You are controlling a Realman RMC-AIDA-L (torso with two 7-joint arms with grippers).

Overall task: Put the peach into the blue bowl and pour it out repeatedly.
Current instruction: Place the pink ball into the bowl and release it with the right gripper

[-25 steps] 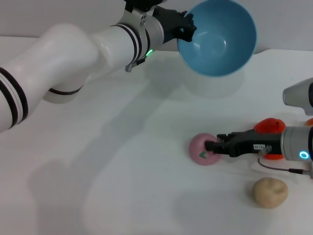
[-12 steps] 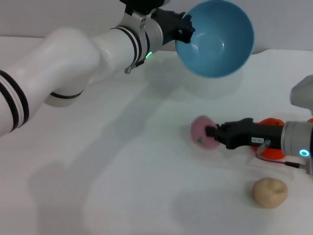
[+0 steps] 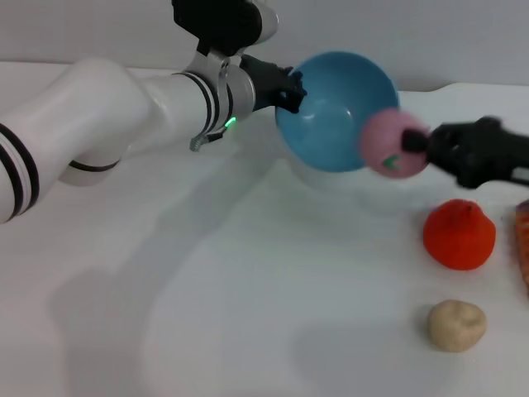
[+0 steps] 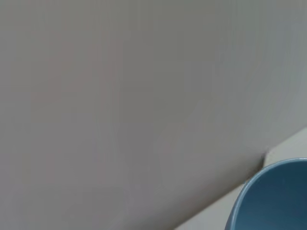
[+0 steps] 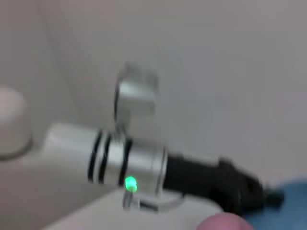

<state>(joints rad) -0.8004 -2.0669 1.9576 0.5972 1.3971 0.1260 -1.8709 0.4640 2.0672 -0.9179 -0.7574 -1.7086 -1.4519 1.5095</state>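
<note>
Left gripper (image 3: 285,87) jaws clamp the tilted bowl (image 3: 335,112) to receive the peach (image 3: 390,142) — pinched in the right gripper (image 3: 421,145) jaws.

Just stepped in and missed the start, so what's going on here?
The left hand holds the blue bowl up off the table, tipped with its opening toward the right arm. The right hand grips the peach in the air at the bowl's rim, not yet inside. A red-orange fruit and a beige lumpy thing lie on the table.
</note>
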